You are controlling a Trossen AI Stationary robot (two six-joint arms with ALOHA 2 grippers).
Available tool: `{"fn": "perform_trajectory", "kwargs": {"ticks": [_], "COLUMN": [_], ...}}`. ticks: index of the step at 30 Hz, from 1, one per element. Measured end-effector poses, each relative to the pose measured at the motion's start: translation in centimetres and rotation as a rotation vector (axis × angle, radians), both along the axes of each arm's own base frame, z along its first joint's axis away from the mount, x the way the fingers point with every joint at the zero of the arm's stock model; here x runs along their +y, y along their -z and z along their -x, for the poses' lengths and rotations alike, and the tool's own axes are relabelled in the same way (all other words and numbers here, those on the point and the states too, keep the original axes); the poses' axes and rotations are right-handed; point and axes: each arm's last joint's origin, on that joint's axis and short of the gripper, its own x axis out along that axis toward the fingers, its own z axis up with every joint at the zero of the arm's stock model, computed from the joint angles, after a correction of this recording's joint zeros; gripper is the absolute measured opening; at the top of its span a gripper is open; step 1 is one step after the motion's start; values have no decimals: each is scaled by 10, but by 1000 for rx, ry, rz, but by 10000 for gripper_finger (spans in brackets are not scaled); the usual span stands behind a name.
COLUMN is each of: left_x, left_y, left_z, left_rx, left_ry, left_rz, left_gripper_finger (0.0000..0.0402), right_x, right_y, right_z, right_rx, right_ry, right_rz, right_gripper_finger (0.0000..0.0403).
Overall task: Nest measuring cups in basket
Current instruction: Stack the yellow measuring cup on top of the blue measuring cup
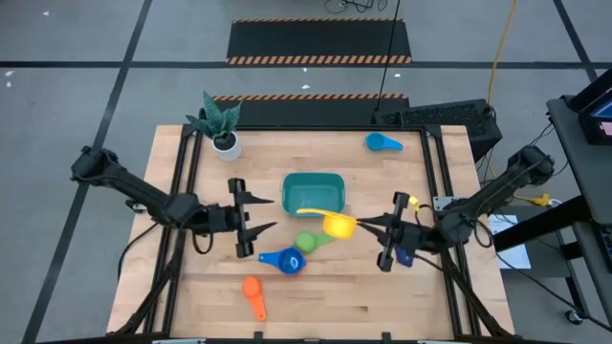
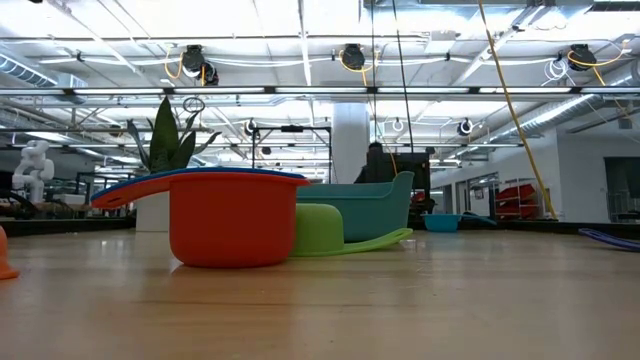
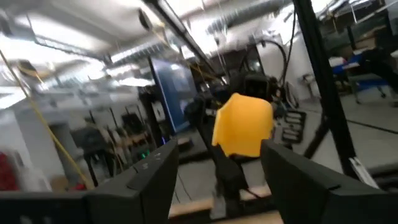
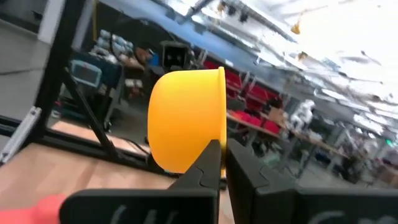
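Yellow measuring cup (image 1: pixel 338 225): clamped by its rim in the closed right gripper (image 1: pixel 366 225), beside the basket (image 1: pixel 313 191). Left gripper (image 1: pixel 263 227): part open, nothing held.

From my station I see a light wooden table (image 1: pixel 316 306) filling the middle of the overhead frame, and in its upper left corner a small white pot with a spiky green plant (image 1: pixel 223 132). Above the table, two black floor mats edged in orange-and-black hazard stripes (image 1: pixel 319 43) lie on the grey floor. A yellow cable (image 1: pixel 499 53) runs down the upper right of the frame.
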Motion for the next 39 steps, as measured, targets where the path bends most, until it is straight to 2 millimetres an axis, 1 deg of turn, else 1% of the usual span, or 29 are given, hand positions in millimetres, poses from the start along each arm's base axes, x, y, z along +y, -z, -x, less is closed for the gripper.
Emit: {"fn": "perform_trajectory", "kwargs": {"ticks": [4,10,14,17,19,25,28,31,35,39], "left_x": [3,3,3,2,2,0,-2,-7,-14,-19], "left_y": [-1,1,4,7,10,10,11,8,8,5], "left_z": [7,6,4,4,3,3,0,-9,-27,-40], "left_rx": [65,81,100,133,161,160,168,179,219,222], "left_ry": [12,8,-13,-15,-14,-8,-1,16,8,2], "left_rz": [19,5,-40,-72,-89,-100,-105,-119,-174,-194], "left_gripper_finger": [201,162,149,150,158,207,220,219,206,194], "right_x": [-4,-5,-5,-5,-5,-5,-5,-5,-5,-5], "right_y": [2,7,8,8,8,8,8,8,7,7], "right_z": [4,2,1,1,1,1,1,1,1,1], "right_rx": [44,95,106,105,105,105,105,104,104,104], "right_ry": [-8,-3,-40,-42,-42,-42,-42,-42,-43,-44], "right_rz": [-22,33,66,71,71,70,70,70,69,69], "right_gripper_finger": [0,0,0,0,0,0,0,0,0,0]}}
